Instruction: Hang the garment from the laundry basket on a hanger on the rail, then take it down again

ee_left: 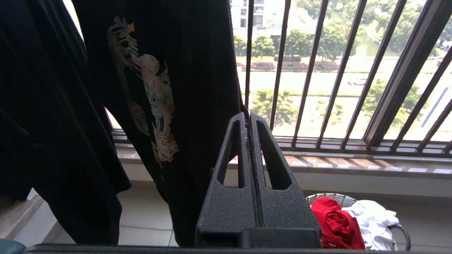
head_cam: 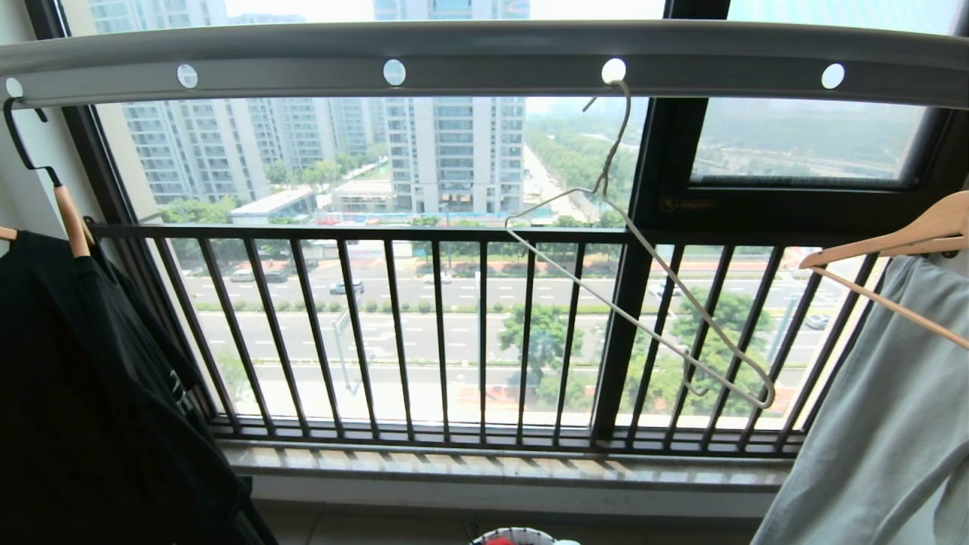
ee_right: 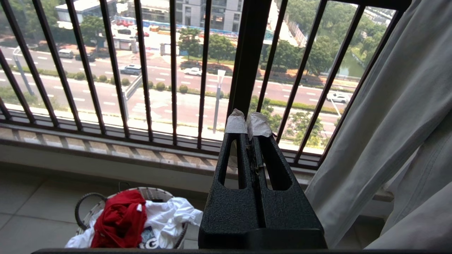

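1. The left gripper (ee_left: pixel 249 121) hangs in the air with its two black fingers pressed flat together and nothing between them, just beside a hanging black T-shirt (ee_left: pixel 155 88) with a pale print.

2. The right gripper (ee_right: pixel 249 125), its fingertips (ee_right: pixel 236 124) wrapped in white tape, is likewise closed and empty, held in front of the black barred window railing (ee_right: pixel 143 70) and next to a pale grey-white garment (ee_right: pixel 395 116) hanging at the robot's right.

3. Below both grippers, on the tiled floor, stands the laundry basket (ee_right: pixel 155 193); the red T-shirt (ee_right: pixel 122 218) lies crumpled in it, touching a white T-shirt (ee_right: pixel 169 215) with a dark graphic.

4. In the head view, the thin wire hanger (head_cam: pixel 643 265) dangles bare and tilted from a round hole in the grey rail (head_cam: pixel 484 64), its hook caught right of centre.

5. A wooden hanger (head_cam: pixel 72 219) carries the black shirt at the rail's left end; another wooden hanger (head_cam: pixel 901 235) bears the pale garment at the right.

6. Neither arm appears in the head view; only the basket's rim shows at its bottom edge.
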You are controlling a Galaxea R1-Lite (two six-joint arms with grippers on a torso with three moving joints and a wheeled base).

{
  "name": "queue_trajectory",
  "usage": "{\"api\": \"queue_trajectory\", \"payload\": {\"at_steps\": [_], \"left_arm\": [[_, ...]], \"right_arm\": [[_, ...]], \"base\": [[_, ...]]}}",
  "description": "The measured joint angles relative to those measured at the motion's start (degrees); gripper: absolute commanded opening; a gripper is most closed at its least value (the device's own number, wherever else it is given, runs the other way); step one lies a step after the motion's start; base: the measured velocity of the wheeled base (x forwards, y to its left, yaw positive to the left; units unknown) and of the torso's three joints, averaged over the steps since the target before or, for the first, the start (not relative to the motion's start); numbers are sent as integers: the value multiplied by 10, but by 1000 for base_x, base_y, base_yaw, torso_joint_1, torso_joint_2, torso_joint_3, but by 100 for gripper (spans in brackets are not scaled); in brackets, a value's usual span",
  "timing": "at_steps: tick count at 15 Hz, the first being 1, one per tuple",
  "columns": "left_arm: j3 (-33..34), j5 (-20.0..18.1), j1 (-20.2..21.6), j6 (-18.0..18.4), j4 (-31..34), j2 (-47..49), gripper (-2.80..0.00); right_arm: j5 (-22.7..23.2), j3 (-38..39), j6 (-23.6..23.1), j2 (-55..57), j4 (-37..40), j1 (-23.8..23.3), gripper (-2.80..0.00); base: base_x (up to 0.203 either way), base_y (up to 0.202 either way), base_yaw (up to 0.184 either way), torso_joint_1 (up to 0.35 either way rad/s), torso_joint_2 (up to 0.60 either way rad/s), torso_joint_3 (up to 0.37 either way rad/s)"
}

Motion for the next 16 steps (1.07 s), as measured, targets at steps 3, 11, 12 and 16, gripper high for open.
{"api": "queue_trajectory", "payload": {"at_steps": [3, 11, 12, 16], "left_arm": [[0, 0, 0, 0, 0, 0, -280], [0, 0, 0, 0, 0, 0, -280], [0, 0, 0, 0, 0, 0, -280], [0, 0, 0, 0, 0, 0, -280]], "right_arm": [[0, 0, 0, 0, 0, 0, -280], [0, 0, 2, 0, 0, 0, -280], [0, 0, 3, 0, 0, 0, -280], [0, 0, 4, 0, 0, 0, -280]], "base": [[0, 0, 0, 0, 0, 0], [0, 0, 0, 0, 0, 0], [0, 0, 0, 0, 0, 0], [0, 0, 0, 0, 0, 0]]}}
